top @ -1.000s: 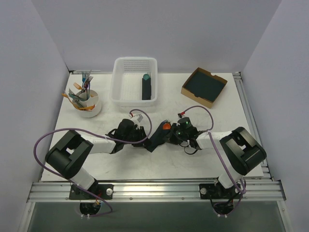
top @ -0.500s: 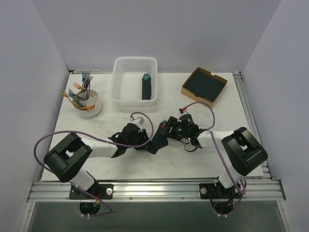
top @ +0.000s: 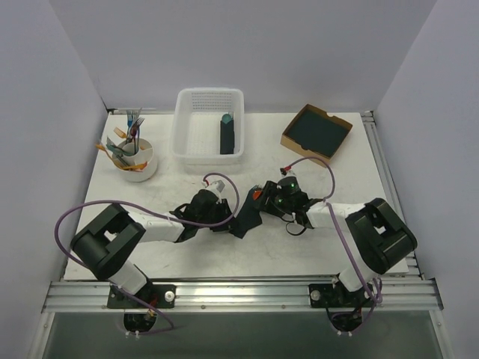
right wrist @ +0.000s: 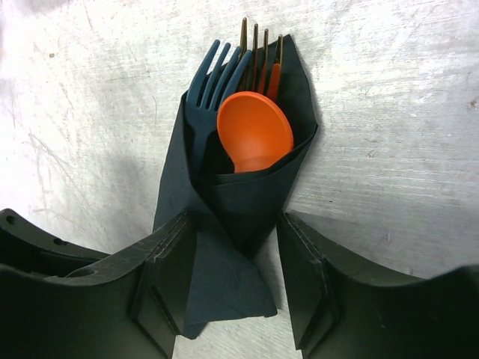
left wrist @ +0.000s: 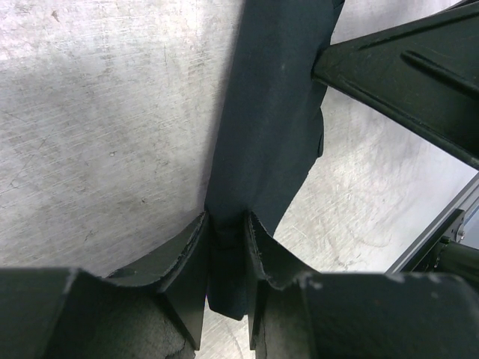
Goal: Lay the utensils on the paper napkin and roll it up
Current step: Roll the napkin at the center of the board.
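The paper napkin (top: 245, 215) lies rolled as a narrow dark bundle at the table's middle, between my two grippers. In the right wrist view its open end (right wrist: 247, 194) shows an orange spoon (right wrist: 254, 131), orange fork tines (right wrist: 263, 46) and a dark teal fork (right wrist: 215, 75). My right gripper (right wrist: 236, 277) is open and straddles the bundle's folded lower part; it also shows in the top view (top: 263, 202). My left gripper (left wrist: 227, 239) is shut on the napkin's other end (left wrist: 269, 112); in the top view it sits (top: 227, 218) left of the bundle.
A white basket (top: 211, 93) at the back holds a dark roll with a teal tip (top: 227, 134). A cardboard box (top: 288, 140) at the back right holds dark sheets (top: 318, 133). A white cup (top: 137, 166) with spare cutlery stands at the back left.
My left gripper has barely moved and is still at the napkin's near end. My right gripper has shifted slightly up and right at the bundle's orange end.
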